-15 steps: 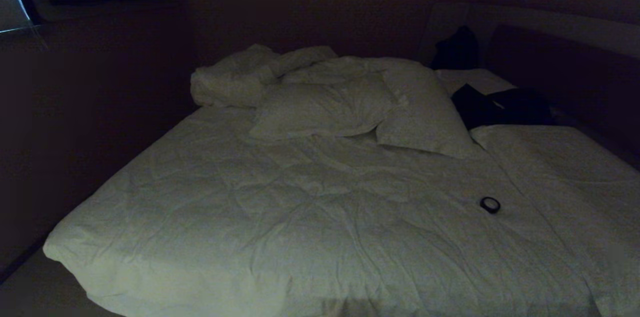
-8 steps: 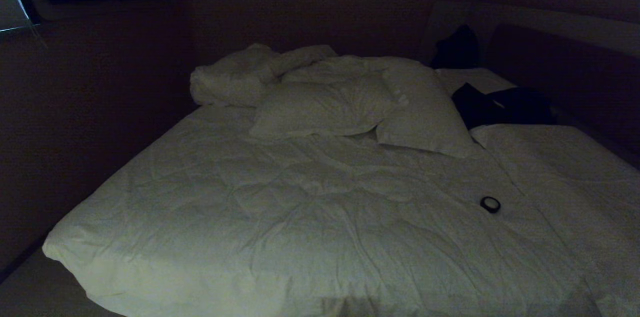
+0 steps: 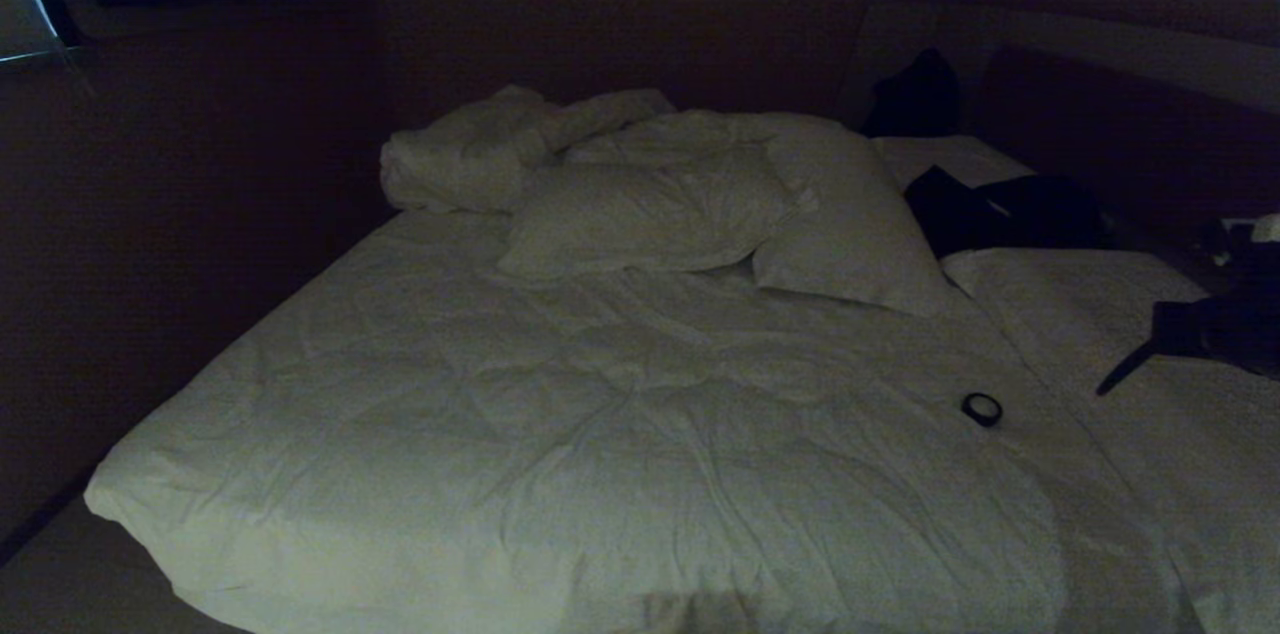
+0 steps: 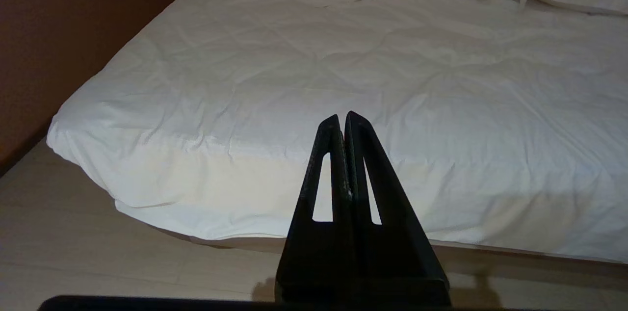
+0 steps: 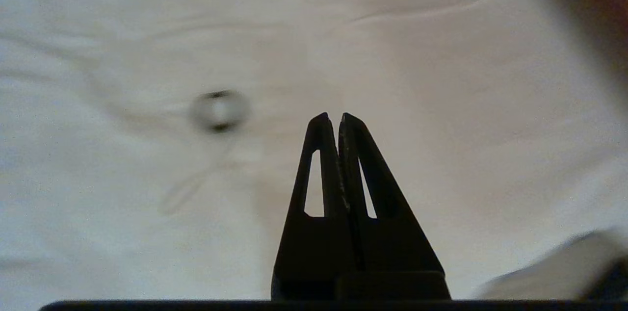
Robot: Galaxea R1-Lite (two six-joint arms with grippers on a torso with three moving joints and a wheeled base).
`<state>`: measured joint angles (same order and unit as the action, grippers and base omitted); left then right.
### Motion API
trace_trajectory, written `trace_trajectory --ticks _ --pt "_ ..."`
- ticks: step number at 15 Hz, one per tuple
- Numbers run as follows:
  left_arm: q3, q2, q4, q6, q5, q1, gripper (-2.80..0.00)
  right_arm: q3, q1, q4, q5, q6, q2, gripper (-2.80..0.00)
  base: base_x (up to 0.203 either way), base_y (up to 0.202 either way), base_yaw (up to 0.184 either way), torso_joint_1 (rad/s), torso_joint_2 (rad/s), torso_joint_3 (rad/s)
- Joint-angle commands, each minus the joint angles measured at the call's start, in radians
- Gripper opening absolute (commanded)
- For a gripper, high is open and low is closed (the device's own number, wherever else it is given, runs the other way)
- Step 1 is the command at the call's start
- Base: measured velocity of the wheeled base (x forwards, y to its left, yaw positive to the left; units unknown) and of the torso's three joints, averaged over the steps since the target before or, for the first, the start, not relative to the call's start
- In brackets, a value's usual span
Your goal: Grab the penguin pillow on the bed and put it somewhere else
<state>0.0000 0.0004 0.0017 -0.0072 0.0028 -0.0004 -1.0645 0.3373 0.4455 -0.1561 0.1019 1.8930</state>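
Note:
The bed (image 3: 560,434) fills the head view, its wrinkled white duvet spread wide. The penguin pillow is not to be made out in any view. My right gripper (image 3: 1101,391) reaches in from the right edge, shut and empty, low over the right side of the duvet. In the right wrist view the gripper (image 5: 331,117) hangs over bare duvet (image 5: 441,80), apart from a small ring (image 5: 219,111). My left gripper (image 4: 342,117) is shut and empty, parked before the foot of the bed (image 4: 274,80) above the floor.
Two white pillows (image 3: 640,214) and a bunched cover (image 3: 470,154) lie at the far end. Dark cloth-like things (image 3: 1000,209) sit at the back right by the headboard (image 3: 1120,124). A small black ring (image 3: 981,408) rests on the duvet. A wall (image 3: 180,244) runs along the left.
My right arm has swung into the head view from the right edge, over the right side of the bed. Nothing on the bed has moved.

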Motion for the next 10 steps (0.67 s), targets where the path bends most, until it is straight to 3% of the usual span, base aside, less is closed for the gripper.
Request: trace_trajectory --ticks 1,5,10 --pt "0.002 0.000 0.000 0.000 0.000 0.000 -2.80 0.004 -0.139 -0.145 -0.238 -0.520 -0.023 -2.80 0.000 0.000 0.000 0.000 0.00 0.000" --pt "0.002 0.000 0.000 0.000 0.000 0.000 -2.80 0.029 -0.337 -0.313 -0.234 -0.606 -0.151 -2.80 0.000 0.000 0.000 0.000 0.00 0.000" --pt "0.002 0.000 0.000 0.000 0.000 0.000 -2.80 0.165 -0.465 -0.410 -0.219 -0.618 -0.444 -2.80 0.000 0.000 0.000 0.000 0.00 0.000"
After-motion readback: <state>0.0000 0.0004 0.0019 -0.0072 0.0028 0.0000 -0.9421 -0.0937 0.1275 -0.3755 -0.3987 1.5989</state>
